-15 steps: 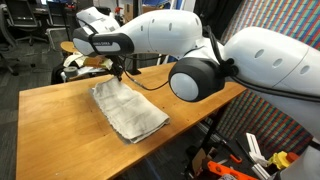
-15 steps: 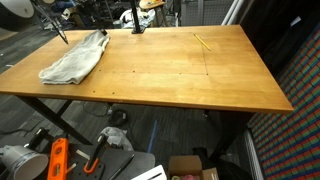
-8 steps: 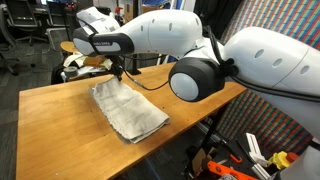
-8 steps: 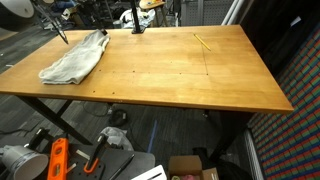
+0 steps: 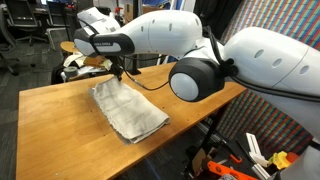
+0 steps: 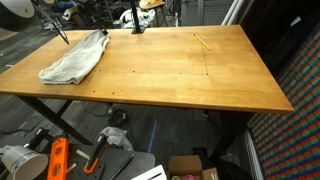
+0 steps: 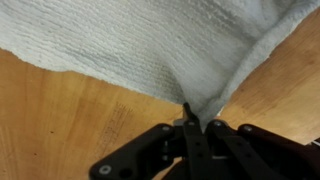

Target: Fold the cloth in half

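Nothing is seen to have shifted since the earlier frames. On the table [image 5: 50,115] the cloth [image 5: 128,112] is left lying fairly flat in a long strip, so the fold is judged well along. The arm [image 5: 160,35] is held low over its far edge, where a corner is pinched by the closed gripper [image 7: 190,118]

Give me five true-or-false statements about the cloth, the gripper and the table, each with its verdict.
1. The gripper is shut on an edge of the cloth. True.
2. The cloth is dark blue. False: it is off-white.
3. The table has a wooden top. True.
4. The cloth covers the table's middle. False: it lies near one end.
5. A thin yellow stick lies on the table, apart from the cloth. True.
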You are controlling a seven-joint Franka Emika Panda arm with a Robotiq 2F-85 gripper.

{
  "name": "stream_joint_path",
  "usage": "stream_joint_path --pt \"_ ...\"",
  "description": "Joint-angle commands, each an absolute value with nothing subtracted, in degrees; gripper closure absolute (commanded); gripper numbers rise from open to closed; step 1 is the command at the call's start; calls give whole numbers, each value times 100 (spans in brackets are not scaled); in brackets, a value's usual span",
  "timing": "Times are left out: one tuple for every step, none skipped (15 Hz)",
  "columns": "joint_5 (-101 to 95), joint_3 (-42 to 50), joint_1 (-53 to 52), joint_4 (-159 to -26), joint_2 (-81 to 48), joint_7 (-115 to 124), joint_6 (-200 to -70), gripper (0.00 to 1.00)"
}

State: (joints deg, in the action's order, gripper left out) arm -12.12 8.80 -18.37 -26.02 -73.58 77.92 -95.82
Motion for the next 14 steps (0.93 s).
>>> stream_joint_path --pt "-1188 892 -1813 -2435 -7446 7804 -9490 98" --pt "-1190 893 -1812 -2435 -7450 7796 -9482 98" --pt "-1196 890 -1825 -2440 -7476 7770 -9492 95" --pt "-1196 890 -1824 -2440 -7481 7770 -9492 95" --pt "-1196 890 -1824 -2441 -7483 7770 -9492 95" --pt "-1196 890 -1824 -2441 -7483 7770 -9492 95" --pt "-1196 890 -1824 -2441 -7483 7770 -9492 95" --pt "-1196 890 -1824 -2441 -7483 7770 -9492 95" --pt "-1196 890 -1824 -2441 -7483 7770 -9492 95" --pt "-1196 890 -1824 -2441 -7483 7770 -9492 95" --pt "-1196 890 -1824 -2441 -7483 7770 -9492 95" --pt "-1196 890 -1824 -2441 -7483 7770 -9492 95" --pt "-1196 890 -1824 -2441 -7483 7770 -9492 95" --pt "-1196 890 -1824 -2442 -7483 7770 -9492 95"
